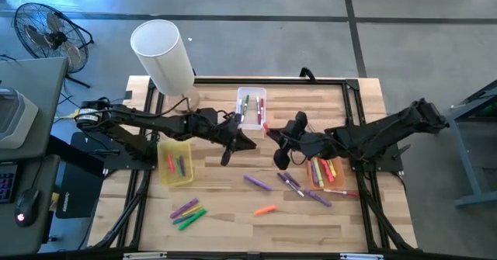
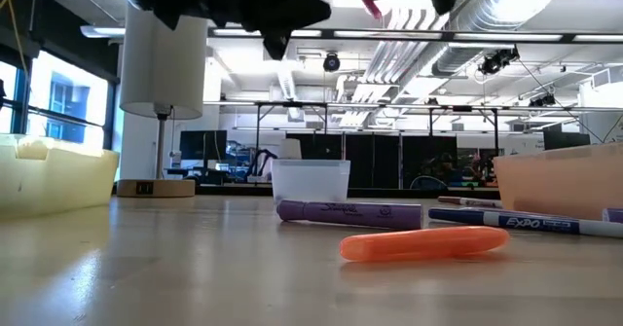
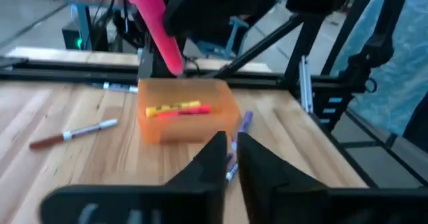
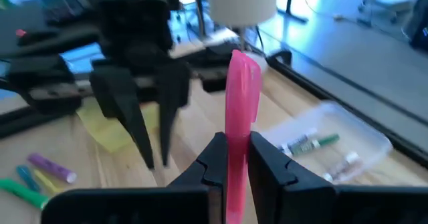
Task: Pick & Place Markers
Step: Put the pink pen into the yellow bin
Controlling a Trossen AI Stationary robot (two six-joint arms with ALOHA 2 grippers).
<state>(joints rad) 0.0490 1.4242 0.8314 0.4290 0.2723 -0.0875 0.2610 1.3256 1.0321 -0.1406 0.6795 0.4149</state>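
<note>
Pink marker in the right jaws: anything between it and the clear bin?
The pink marker hangs above the table, near the clear bin. The left gripper hangs close alongside, but not between them. Nothing visible blocks the way.

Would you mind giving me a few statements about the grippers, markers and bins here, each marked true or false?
1. The right gripper is shut on a pink marker. True.
2. The left gripper holds a purple marker. False: nothing shows between its fingers.
3. The orange bin has markers in it. True.
4. The clear bin is empty. False: a few markers lie inside.
5. An orange marker lies loose on the table. True.
6. The yellow bin is on the right arm's side. False: it sits by the left arm.
</note>
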